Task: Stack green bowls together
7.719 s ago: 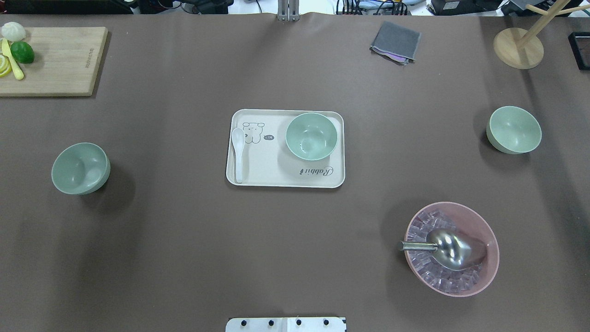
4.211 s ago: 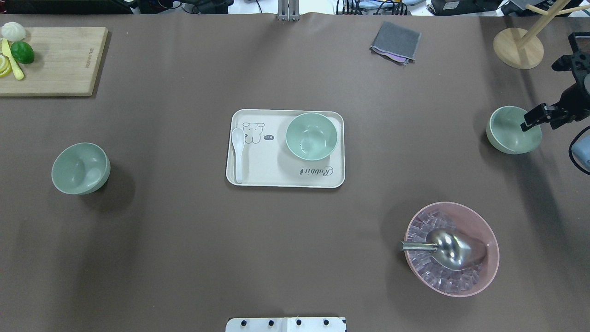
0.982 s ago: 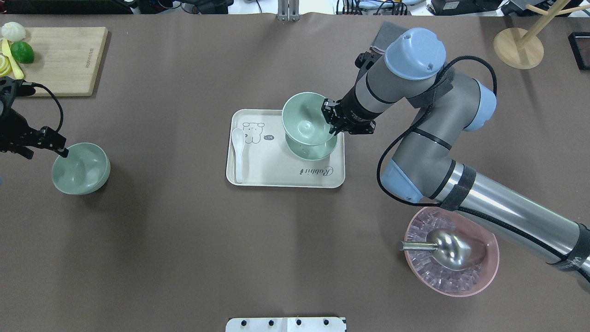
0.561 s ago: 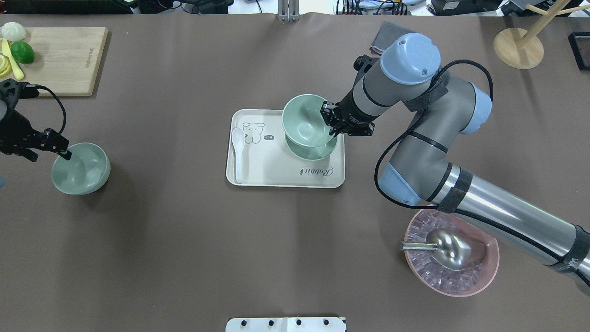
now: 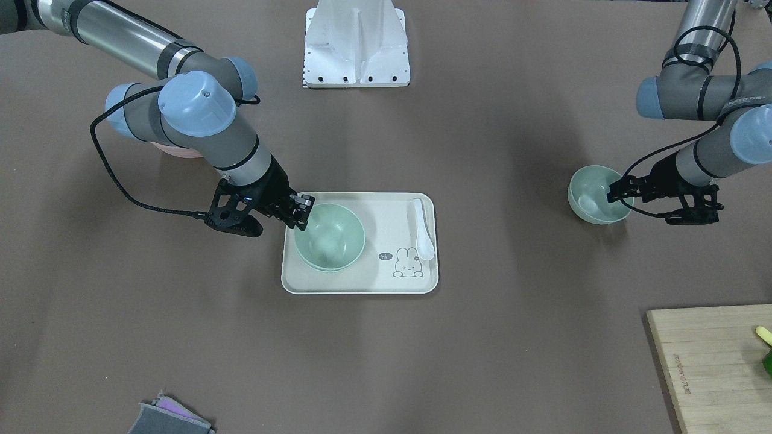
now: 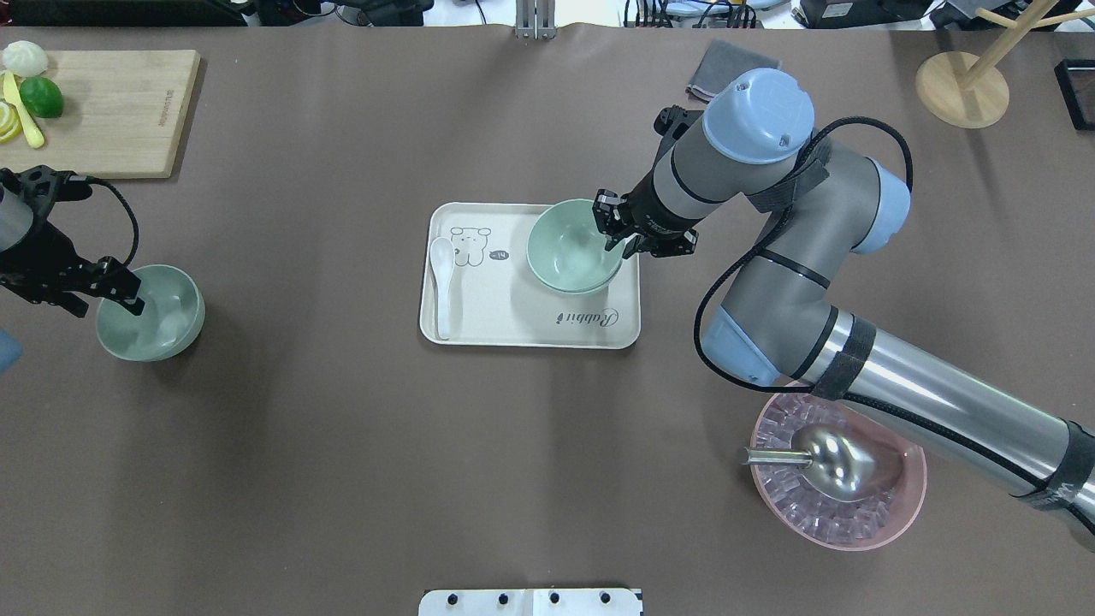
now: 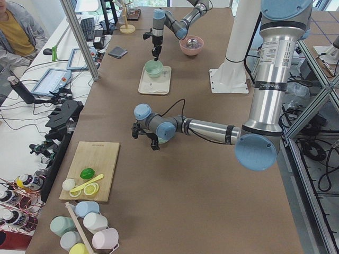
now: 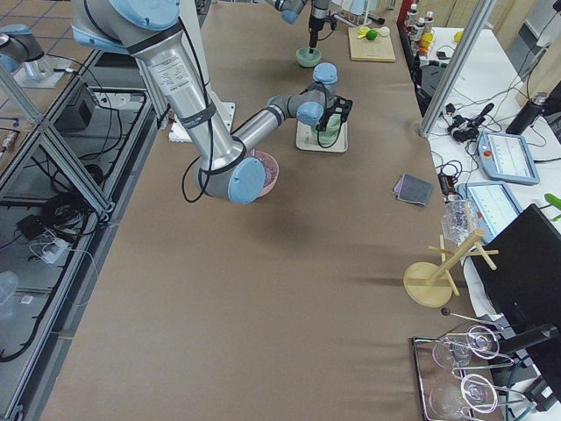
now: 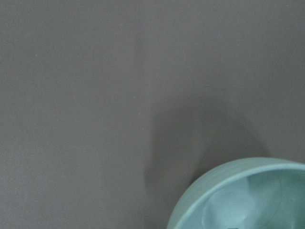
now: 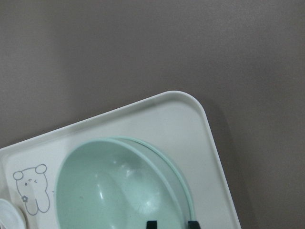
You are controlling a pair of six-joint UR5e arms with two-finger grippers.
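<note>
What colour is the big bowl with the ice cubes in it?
The big bowl is pink. It shows best in the overhead view, near the right arm.

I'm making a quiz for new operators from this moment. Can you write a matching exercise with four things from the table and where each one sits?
Things:
1. white spoon
2. metal scoop
3. lime
4. lone green bowl

Places:
A. on the wooden cutting board
B. in the pink bowl of ice
C. on the bare table at the left gripper
D. on the tray, beside the nested green bowls

Pairs: 1-D, 2-B, 3-A, 4-C
</note>
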